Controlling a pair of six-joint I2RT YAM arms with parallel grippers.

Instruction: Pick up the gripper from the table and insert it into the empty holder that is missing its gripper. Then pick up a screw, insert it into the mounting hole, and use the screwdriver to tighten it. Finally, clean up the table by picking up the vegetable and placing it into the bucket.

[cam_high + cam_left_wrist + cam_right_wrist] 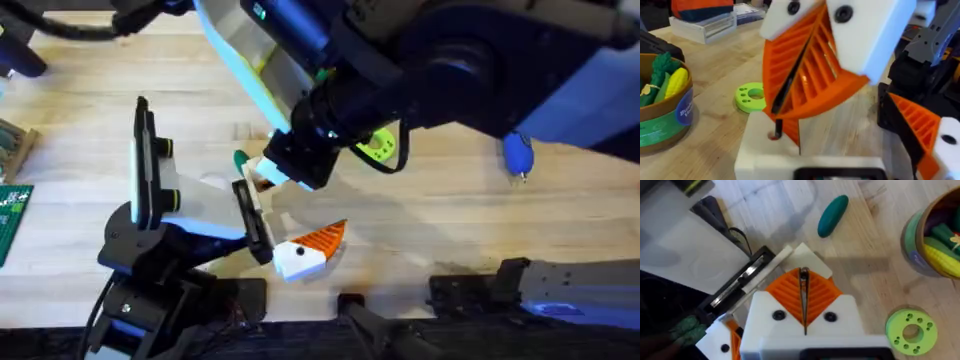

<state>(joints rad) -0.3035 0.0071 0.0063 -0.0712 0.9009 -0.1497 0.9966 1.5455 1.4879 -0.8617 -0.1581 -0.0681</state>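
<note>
The right gripper (804,280) has its two orange ribbed fingers (822,292) pressed together on a thin dark pin (790,75), which runs down the seam between them. In the left wrist view the pin's lower tip stands at a small hole in a white block (760,150). Whether the tip has entered the hole cannot be told. The state of the left gripper cannot be told from these views.

Just beside the closed fingers is the black bracket (252,220) at the end of the white arm of the black-and-white holder (145,170). The holder's tall flat black plate stands upright and carries yellow-green rings. The loose gripper (305,250), the white block with the small hole, lies against the bracket's upper end. Whether it is fully seated cannot be told.

The small dark green elongated toy vegetable (833,215) lies on the light wooden table (450,220), near the right gripper and apart from it. The round green bucket (920,245) with a yellow-orange rim stands farther off and holds yellow and green toy pieces. A flat lime-green disc (910,330) lies on the table near the bucket. The screwdriver (517,155), with a thick bright blue handle, lies well apart towards the right side of the table.
</note>
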